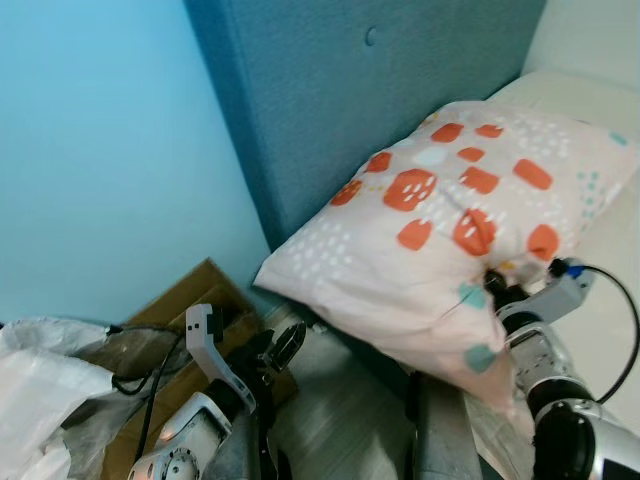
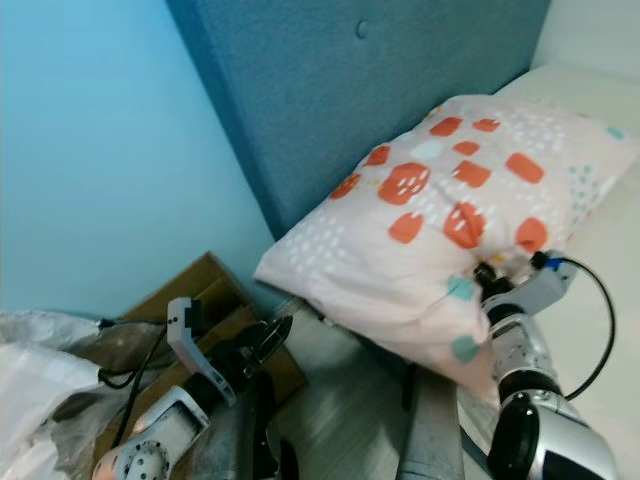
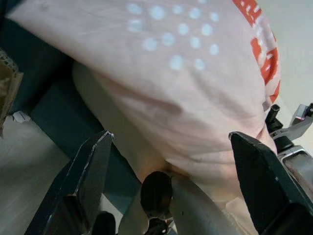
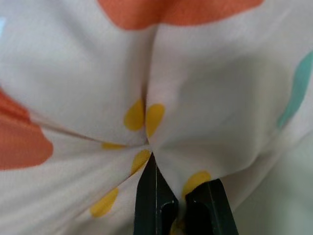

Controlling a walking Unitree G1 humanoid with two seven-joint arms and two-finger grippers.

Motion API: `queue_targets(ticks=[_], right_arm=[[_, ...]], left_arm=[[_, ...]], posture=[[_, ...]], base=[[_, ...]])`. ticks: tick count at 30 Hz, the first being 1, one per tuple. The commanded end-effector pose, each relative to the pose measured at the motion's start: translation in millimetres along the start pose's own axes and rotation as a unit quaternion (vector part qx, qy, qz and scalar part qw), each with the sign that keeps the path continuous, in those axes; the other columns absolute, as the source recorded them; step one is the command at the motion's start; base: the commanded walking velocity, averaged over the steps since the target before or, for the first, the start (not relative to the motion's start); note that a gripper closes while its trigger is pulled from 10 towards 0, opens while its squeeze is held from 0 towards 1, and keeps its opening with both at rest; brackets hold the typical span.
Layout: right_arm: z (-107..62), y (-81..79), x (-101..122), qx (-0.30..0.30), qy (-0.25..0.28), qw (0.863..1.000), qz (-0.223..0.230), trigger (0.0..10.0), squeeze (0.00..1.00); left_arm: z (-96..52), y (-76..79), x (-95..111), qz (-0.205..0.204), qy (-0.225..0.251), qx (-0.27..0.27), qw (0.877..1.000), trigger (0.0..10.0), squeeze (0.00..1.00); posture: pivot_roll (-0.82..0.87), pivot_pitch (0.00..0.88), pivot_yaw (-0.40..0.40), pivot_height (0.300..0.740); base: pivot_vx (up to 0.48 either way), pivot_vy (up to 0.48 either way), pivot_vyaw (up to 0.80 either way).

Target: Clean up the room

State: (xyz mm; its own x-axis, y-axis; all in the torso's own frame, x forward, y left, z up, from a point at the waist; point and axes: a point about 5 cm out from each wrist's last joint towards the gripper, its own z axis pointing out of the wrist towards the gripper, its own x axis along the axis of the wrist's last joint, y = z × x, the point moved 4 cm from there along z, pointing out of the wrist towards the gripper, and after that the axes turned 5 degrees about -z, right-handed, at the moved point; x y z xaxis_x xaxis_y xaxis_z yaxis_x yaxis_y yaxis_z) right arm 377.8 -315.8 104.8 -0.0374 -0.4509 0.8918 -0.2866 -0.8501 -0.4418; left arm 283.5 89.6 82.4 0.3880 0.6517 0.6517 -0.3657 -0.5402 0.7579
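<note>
Light blue wall [image 1: 100,150] is seen at left, padded teal headboard [image 1: 350,90] beside it. White mattress [image 1: 600,300] is seen at right, running up to the headboard. Pale pink pillow [image 1: 440,220] with orange, white and teal spots is leaned against the headboard, its lower corner overhanging the bed edge above the grey floor [image 1: 340,400]. Open brown cardboard [image 1: 190,300] box is stood on the floor in the corner, and crumpled clear plastic bag [image 1: 40,390] is seen beside it at far left.

Right gripper [image 4: 164,196] is pinched closed on a fold of the pillow fabric at its lower front edge; puckered cloth is seen gathered at the fingertips [image 4: 151,186]. Right arm [image 1: 560,400] is reached up from the lower right, black cable looped beside it.

Left gripper [image 3: 171,161] is held wide, nothing between its fingers [image 3: 93,171], and is aimed at the underside of the pillow's overhanging corner, not touching it. In the head views it is seen low by the cardboard [image 1: 275,355].
</note>
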Motion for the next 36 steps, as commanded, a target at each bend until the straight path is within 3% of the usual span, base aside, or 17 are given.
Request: queue_targets(ticks=[1, 3, 7, 8, 11, 12, 14, 15, 17, 19, 20, 22, 24, 27, 28, 33, 36], right_arm=[[1.8, 9.1, 22, -0.033, 0.041, 0.999, 0.0, 0.0, 0.0], [0.1, 32.7, 66, -0.1, 0.108, 0.989, 0.004, 0.0, 0.0], [-3.2, 43.4, 83, -0.127, 0.134, 0.983, 0.012, 0.0, 0.0], [-10.0, 59.6, 101, -0.16, 0.164, 0.973, 0.029, 0.0, 0.0], [-10.0, 59.6, 101, -0.16, 0.164, 0.973, 0.029, 0.0, 0.0], [-17.6, 74.6, 114, -0.189, 0.19, 0.962, 0.051, 0.0, 0.0], [-17.6, 74.6, 114, -0.189, 0.19, 0.962, 0.051, 0.0, 0.0], [-29.5, 94.8, 126, -0.224, 0.222, 0.945, 0.089, 0.0, 0.0], [-29.5, 94.8, 126, -0.224, 0.222, 0.945, 0.089, 0.0, 0.0], [-50.0, 125.4, 129, -0.275, 0.268, 0.906, 0.181, 0.0, 0.0], [-50.0, 125.4, 129, -0.275, 0.268, 0.906, 0.181, 0.0, 0.0], [-61.5, 141.5, 118, -0.305, 0.289, 0.87, 0.257, 0.0, 0.0], [-64.8, 146.1, 107, -0.32, 0.29, 0.854, 0.292, 0.0, 0.0], [-55.0, 133.9, 93, -0.304, 0.264, 0.87, 0.284, 0.0, 0.0], [-38.4, 109.3, 79, -0.262, 0.227, 0.902, 0.259, 0.0, 0.0], [-14.7, 62.7, 53, -0.182, 0.169, 0.943, 0.223, 0.0, 0.0], [-8.0, 44.9, 44, -0.151, 0.148, 0.955, 0.21, 0.0, 0.0]], left_arm=[[-5.8, -4.1, -4, -0.008, -0.005, 0.014, 1.0, 10.0, 0.0], [-7.9, -0.2, -4, -0.009, -0.006, 0.014, 1.0, 10.0, 0.0], [-8.7, 2.3, -5, -0.01, -0.007, 0.014, 1.0, 10.0, 0.0], [-9.0, 5.4, -5, -0.014, -0.007, 0.012, 1.0, 10.0, 0.0], [-9.0, 5.4, -5, -0.014, -0.007, 0.012, 1.0, 10.0, 0.0], [-9.3, 8.4, -5, -0.017, -0.006, 0.01, 1.0, 10.0, 0.0], [-9.3, 8.4, -5, -0.017, -0.006, 0.01, 1.0, 10.0, 0.0], [-9.1, 12.4, -6, -0.024, -0.007, 0.005, 1.0, 10.0, 0.0], [-9.1, 12.4, -6, -0.024, -0.007, 0.005, 1.0, 10.0, 0.0], [-9.6, 19.1, -11, -0.038, -0.014, -0.001, 0.999, 10.0, 0.0], [-9.6, 19.1, -11, -0.038, -0.014, -0.001, 0.999, 10.0, 0.0], [-9.4, 23.6, -13, -0.045, -0.02, -0.004, 0.999, 10.0, 0.0], [-9.1, 27.1, -13, -0.05, -0.021, -0.008, 0.998, 10.0, 0.0], [-9.5, 31.8, -15, -0.074, -0.022, -0.016, 0.997, 10.0, 0.0], [-10.2, 42.6, -21, -0.116, -0.044, -0.051, 0.991, 10.0, 0.0], [-20.0, 73.1, -41, -0.176, -0.121, -0.14, 0.967, 10.0, 0.0], [-26.2, 81.9, -51, -0.187, -0.154, -0.162, 0.957, 10.0, 0.0]], posture=[[0.13, 0.324, 0.12, 0.553], [0.16, 0.323, 0.119, 0.553], [0.16, 0.322, 0.117, 0.553], [0.17, 0.322, 0.116, 0.553], [0.17, 0.322, 0.116, 0.553], [0.17, 0.322, 0.114, 0.553], [0.17, 0.322, 0.114, 0.553], [0.18, 0.324, 0.112, 0.553], [0.18, 0.324, 0.112, 0.553], [0.18, 0.329, 0.116, 0.553], [0.18, 0.329, 0.116, 0.553], [0.18, 0.327, 0.117, 0.553], [0.19, 0.326, 0.117, 0.553], [0.18, 0.327, 0.115, 0.553], [0.18, 0.327, 0.114, 0.553], [0.17, 0.327, 0.109, 0.553], [0.15, 0.329, 0.106, 0.553]], base=[[0.0, 0.0, 0.0], [0.0, 0.0, 0.0], [0.0, 0.0, 0.0], [0.0, 0.0, 0.0], [0.0, 0.0, 0.0], [0.0, 0.0, 0.0], [0.0, 0.0, 0.0], [0.0, 0.0, 0.0], [0.0, 0.0, 0.0], [0.0, 0.0, 0.0], [0.0, 0.0, 0.0], [0.0, 0.0, 0.0], [0.0, 0.0, 0.0], [0.0, 0.0, 0.0], [0.0, 0.0, 0.0], [0.0, 0.0, 0.0], [0.0, 0.0, 0.0]])
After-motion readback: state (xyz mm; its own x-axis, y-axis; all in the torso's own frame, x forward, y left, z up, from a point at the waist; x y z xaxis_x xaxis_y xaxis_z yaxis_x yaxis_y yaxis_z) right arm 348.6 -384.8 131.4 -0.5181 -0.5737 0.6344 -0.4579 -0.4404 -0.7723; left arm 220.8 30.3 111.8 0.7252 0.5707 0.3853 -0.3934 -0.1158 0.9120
